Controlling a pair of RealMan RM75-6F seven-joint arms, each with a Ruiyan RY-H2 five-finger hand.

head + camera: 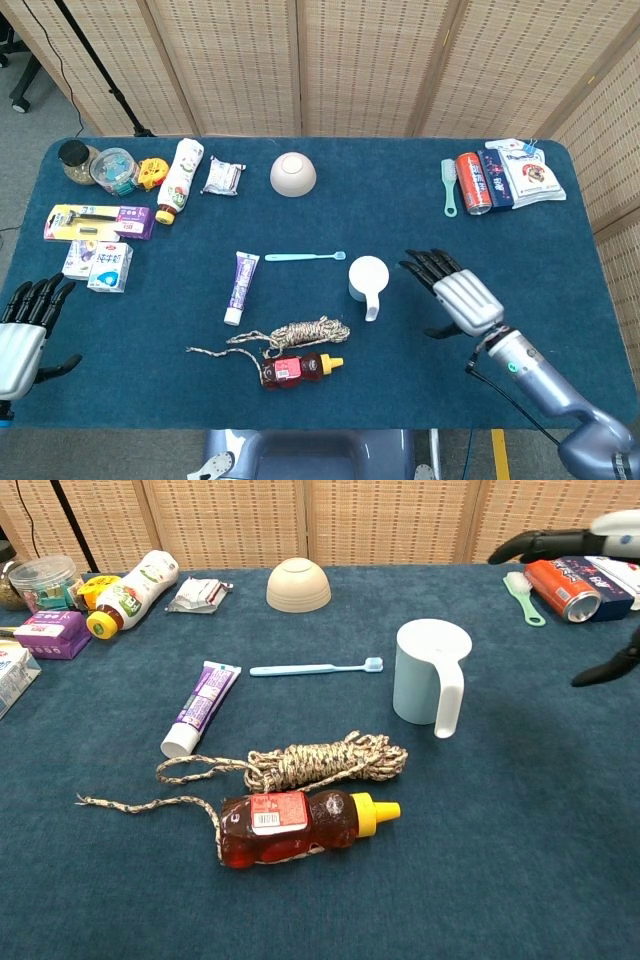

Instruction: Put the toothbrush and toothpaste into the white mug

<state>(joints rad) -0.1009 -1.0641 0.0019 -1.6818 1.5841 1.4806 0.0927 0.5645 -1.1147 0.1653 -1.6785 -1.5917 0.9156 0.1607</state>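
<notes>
A white mug [367,280] [428,673] stands upright mid-table, its handle toward the front edge. A light blue toothbrush [304,256] [316,667] lies flat just left of and behind it. The purple and white toothpaste tube [240,286] [201,706] lies further left, cap toward me. My right hand [455,295] [585,555] hovers open to the right of the mug, fingers spread, holding nothing. At the table's front left corner my left hand [25,332] is open and empty; the chest view does not show it.
A coil of rope [300,333] and a honey bottle [300,367] lie in front of the mug. An upturned bowl [293,174] sits at the back. Boxes, jars and a bottle [178,180] crowd the back left; a can [472,182], brush and packets the back right.
</notes>
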